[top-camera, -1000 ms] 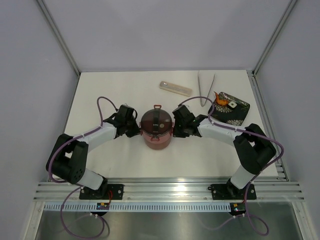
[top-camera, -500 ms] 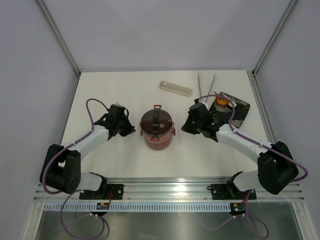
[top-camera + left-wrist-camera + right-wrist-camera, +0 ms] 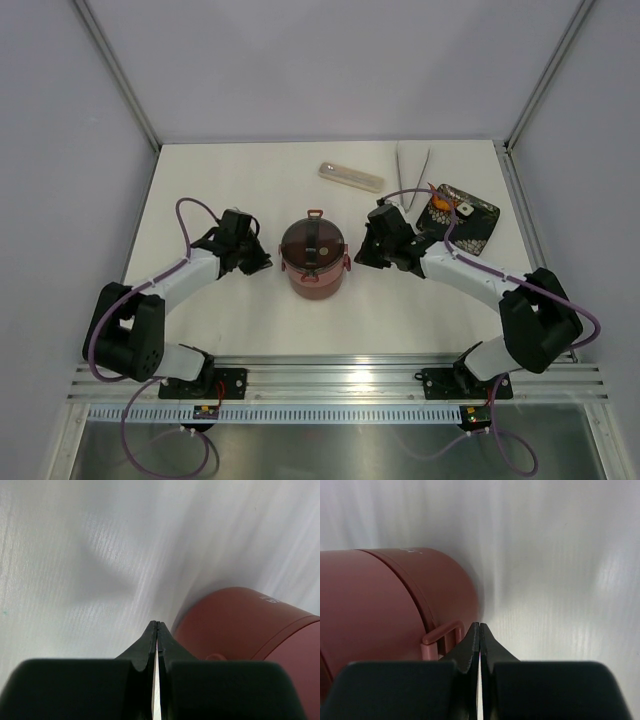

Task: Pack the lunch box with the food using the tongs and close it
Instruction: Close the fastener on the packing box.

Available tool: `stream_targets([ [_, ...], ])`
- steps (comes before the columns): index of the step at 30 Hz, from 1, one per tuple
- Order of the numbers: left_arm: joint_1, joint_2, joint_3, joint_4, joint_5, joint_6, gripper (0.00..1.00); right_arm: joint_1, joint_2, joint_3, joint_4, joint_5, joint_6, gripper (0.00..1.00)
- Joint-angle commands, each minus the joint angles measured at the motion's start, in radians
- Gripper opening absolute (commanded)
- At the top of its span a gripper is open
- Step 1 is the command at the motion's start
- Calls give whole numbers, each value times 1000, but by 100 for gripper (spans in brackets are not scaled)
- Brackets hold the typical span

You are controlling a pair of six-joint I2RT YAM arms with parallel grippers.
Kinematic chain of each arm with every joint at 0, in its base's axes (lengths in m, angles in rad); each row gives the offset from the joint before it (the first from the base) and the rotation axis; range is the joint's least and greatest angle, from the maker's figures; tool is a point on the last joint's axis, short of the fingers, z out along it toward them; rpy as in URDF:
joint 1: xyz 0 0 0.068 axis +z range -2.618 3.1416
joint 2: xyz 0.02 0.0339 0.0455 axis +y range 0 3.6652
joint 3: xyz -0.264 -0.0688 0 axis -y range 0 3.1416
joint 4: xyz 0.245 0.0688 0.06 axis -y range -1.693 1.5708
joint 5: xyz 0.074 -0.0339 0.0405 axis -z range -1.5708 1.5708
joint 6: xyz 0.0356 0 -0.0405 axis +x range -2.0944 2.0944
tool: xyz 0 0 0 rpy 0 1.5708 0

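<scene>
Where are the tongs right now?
Top view: the tongs lie at the far right, between the beige cutlery case and the black patterned tray.

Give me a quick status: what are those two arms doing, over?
Left gripper shut and empty beside lunch box. Right gripper same, opposite side. Box lidded; food on black tray, tongs lying unheld. Nothing blocking.

We are looking down on a white table (image 3: 230, 320), and four things are sitting directly on it. The closed maroon lunch box (image 3: 314, 258) is standing near the middle. A pale beige cutlery case (image 3: 351, 176) is lying toward the far edge. The silver tongs (image 3: 407, 188) are lying just right of it, and a black patterned tray (image 3: 478, 226) is resting by the right edge.
</scene>
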Motion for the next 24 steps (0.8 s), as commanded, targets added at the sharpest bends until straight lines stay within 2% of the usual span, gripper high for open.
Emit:
stream_targets([
  [1,2,22,39,46,24,14,0,18,-8,42,38,-6,0,0],
  [14,2,22,70,20,4,11,0,41,-48,39,41,-25,12,0],
  [17,2,-36,88,-24,-43,19,0,48,-24,38,53,-32,19,0],
  [21,-11,-146,155,-104,-175,64,0,48,-13,24,57,-17,28,0],
  [24,-94,-191,267,-166,-264,161,0,48,-30,21,25,34,28,0],
])
